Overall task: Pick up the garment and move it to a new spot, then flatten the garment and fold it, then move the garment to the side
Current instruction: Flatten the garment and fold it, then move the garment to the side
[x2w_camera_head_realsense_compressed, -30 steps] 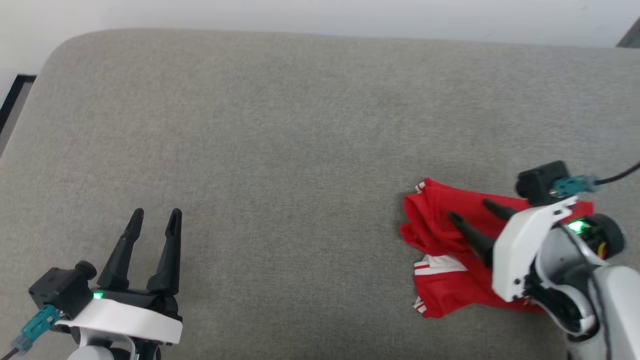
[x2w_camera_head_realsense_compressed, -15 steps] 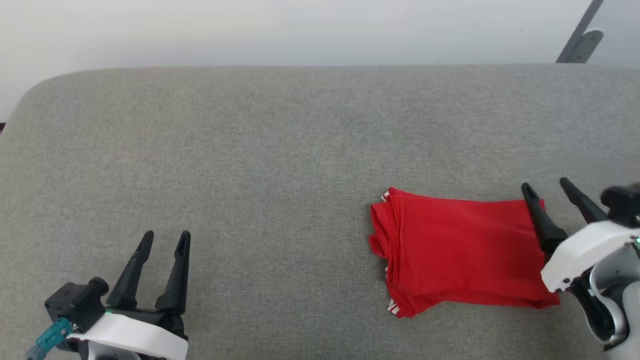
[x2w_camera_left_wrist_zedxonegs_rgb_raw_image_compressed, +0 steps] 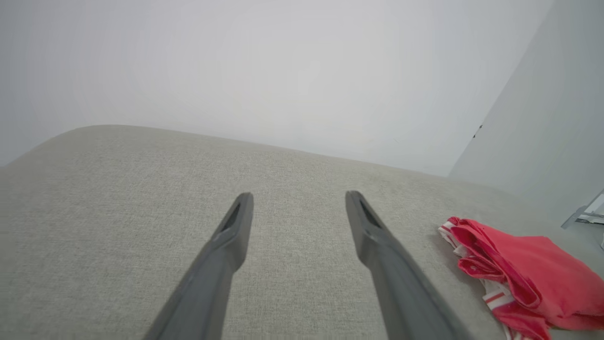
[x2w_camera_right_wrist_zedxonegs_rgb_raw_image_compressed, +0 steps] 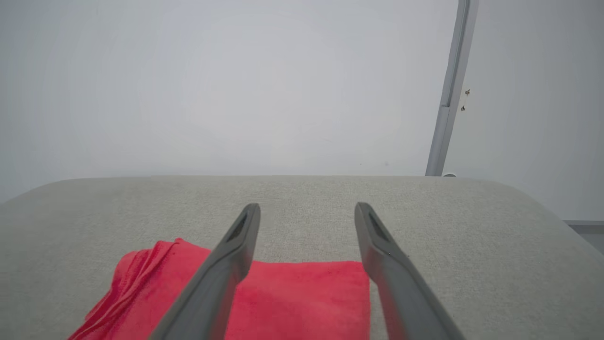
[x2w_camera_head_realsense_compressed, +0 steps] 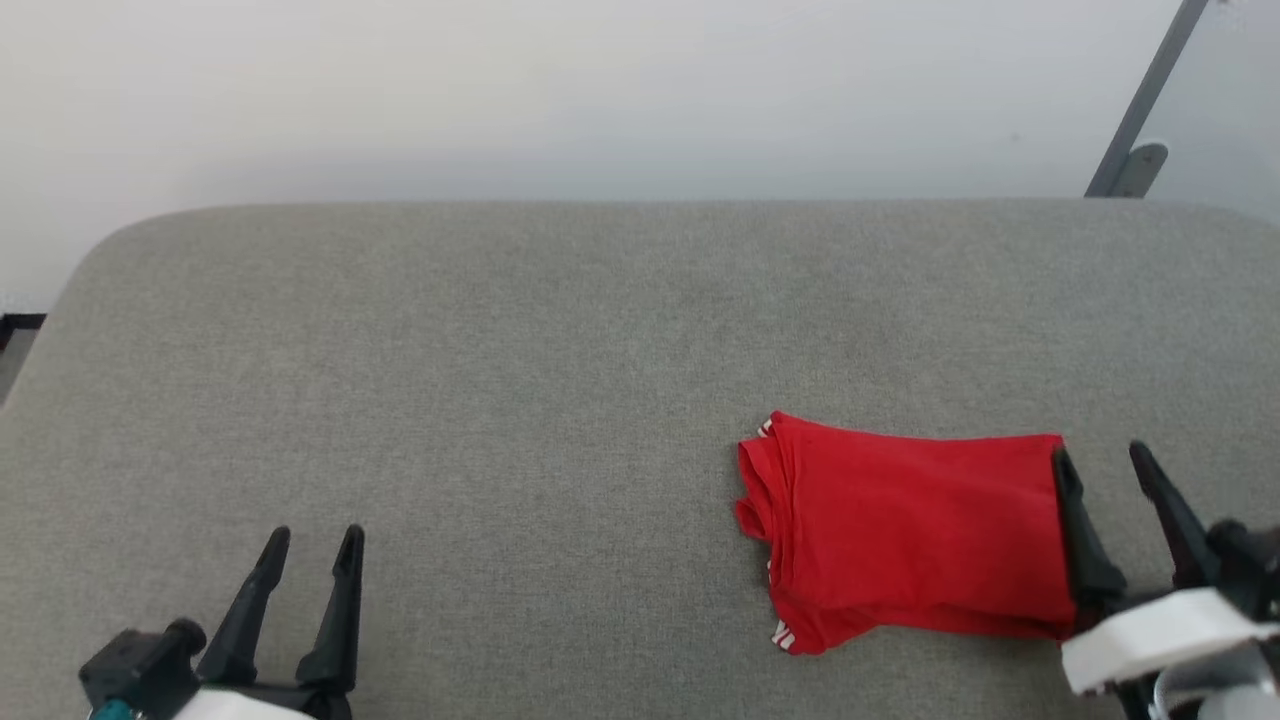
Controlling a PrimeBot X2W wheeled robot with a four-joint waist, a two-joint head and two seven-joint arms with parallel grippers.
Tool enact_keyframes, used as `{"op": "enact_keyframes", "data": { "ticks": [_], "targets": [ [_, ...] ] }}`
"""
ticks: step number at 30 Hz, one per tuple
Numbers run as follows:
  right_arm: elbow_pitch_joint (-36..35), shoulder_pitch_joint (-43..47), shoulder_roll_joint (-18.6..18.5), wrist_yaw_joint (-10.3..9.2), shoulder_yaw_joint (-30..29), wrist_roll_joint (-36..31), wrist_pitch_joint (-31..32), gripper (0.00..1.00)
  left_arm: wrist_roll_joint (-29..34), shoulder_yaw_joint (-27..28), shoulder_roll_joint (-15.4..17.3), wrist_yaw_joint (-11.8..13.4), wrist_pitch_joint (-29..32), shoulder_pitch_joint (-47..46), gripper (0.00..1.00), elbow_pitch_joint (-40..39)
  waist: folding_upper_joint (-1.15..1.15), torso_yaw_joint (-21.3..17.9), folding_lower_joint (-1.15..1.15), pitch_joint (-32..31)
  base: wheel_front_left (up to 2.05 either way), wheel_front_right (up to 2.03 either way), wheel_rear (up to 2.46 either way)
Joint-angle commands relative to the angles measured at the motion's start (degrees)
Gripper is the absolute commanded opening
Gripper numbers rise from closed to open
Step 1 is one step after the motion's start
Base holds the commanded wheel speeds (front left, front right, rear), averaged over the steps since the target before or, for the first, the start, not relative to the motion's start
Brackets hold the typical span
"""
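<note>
We find the garment [x2w_camera_head_realsense_compressed: 910, 535] folded, near right on the surface [x2w_camera_head_realsense_compressed: 500, 350]; our right gripper [x2w_camera_head_realsense_compressed: 1098, 453] gapes empty at its right edge, left gripper [x2w_camera_head_realsense_compressed: 316, 534] likewise, well apart. We fear a one-sided drag would spill its layers.

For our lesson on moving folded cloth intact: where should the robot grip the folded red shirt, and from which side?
Probably the straight right edge of the garment, from the right, with the open right gripper beside it. That edge lies flat; the left end shows loose layers.
</note>
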Motion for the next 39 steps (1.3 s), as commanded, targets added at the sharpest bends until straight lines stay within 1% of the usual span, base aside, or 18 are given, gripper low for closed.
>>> {"op": "enact_keyframes", "data": {
  "ticks": [1, 4, 12, 17, 20, 22, 25, 27, 29, 33, 34, 37, 39],
  "targets": [
    [-1.18, 1.89, 0.55, 0.00, -0.52, -0.55, -0.41, 1.00, 0.39, 0.47, -0.18, 0.14, -0.27, 1.28, 1.00, -0.62, 0.00, 0.14, 0.00, -0.68, 0.00, 0.00, 0.00],
    [-2.76, 4.22, 1.23, 0.00, -1.39, -1.22, -0.53, 1.00, 0.71, 1.19, -0.31, 0.14, -0.27, 2.64, 1.00, -1.46, 0.00, 0.04, 0.00, -1.03, 0.00, 0.00, 0.00],
    [-9.29, 11.12, 3.50, 0.00, -4.70, -2.32, 2.39, 1.00, 1.66, 3.71, -1.76, 0.14, -0.27, 6.70, 1.00, -4.75, 0.00, -0.48, 0.00, -0.88, 0.00, 0.00, 0.00],
    [-11.57, 11.79, 4.67, 0.00, -5.39, -2.88, 3.81, 1.00, 1.48, 3.90, -2.22, 0.14, -0.28, 6.49, 1.00, -4.78, 0.00, -0.62, 0.00, -0.14, 0.00, 0.00, 0.00],
    [-11.86, 10.31, 4.91, 0.00, -5.44, -3.05, 5.00, 1.00, 1.08, 3.81, -2.04, 0.14, -0.28, 5.00, 1.00, -4.94, 0.00, -0.49, 0.00, 0.72, 0.00, 0.00, 0.00],
    [-11.18, 8.75, 4.67, 0.00, -6.14, -3.68, 6.95, 1.00, 0.82, 4.08, -1.96, 0.14, -0.28, 4.21, 1.00, -5.17, 0.00, -0.55, 0.00, 1.68, 0.00, 0.00, 0.00],
    [-9.60, 6.01, 3.71, 0.00, -6.67, -4.87, 12.64, 1.00, 0.52, 3.61, -1.99, 0.14, -0.28, 2.99, 1.00, -5.27, 0.00, -0.43, 0.00, 3.55, 0.00, 0.00, 0.00],
    [-8.51, 3.77, 3.00, 0.00, -7.21, -5.10, 17.82, 1.00, 0.27, 3.06, -1.73, 0.14, -0.28, 1.80, 1.00, -5.23, 0.00, -0.18, 0.00, 5.13, 0.00, 0.00, 0.00],
    [-8.24, 1.69, 1.18, 0.00, -6.84, -5.60, 23.47, 1.00, -0.09, 2.59, -1.57, 0.14, -0.28, 0.52, 1.00, -5.32, 0.00, 0.18, 0.00, 6.97, 0.00, 0.00, 0.00],
    [-8.03, -1.78, -2.22, -0.01, -6.13, -3.83, 36.95, 1.00, -1.09, 1.67, -1.28, 0.14, -0.27, -2.38, 1.00, -5.31, 0.00, 1.10, 0.00, 10.91, 0.00, 0.00, 0.00],
    [-8.44, -3.37, -3.70, -0.01, -6.27, -2.34, 44.18, 1.00, -1.59, 1.23, -1.17, 0.14, -0.28, -3.69, 1.00, -5.11, 0.00, 1.52, 0.00, 12.68, 0.00, 0.00, 0.00],
    [-9.43, -4.94, -4.87, -0.01, -6.12, -0.13, 54.06, 1.00, -2.16, 0.50, -1.12, 0.14, -0.28, -5.62, 1.00, -4.81, 0.00, 2.20, 0.00, 15.16, 0.00, 0.00, 0.00],
    [-9.98, -5.57, -5.01, -0.01, -6.14, 1.10, 59.02, 1.00, -2.41, -0.15, -1.07, 0.14, -0.28, -6.78, 1.00, -4.63, 0.00, 2.72, 0.00, 16.47, 0.00, 0.00, 0.00]
  ]
}}
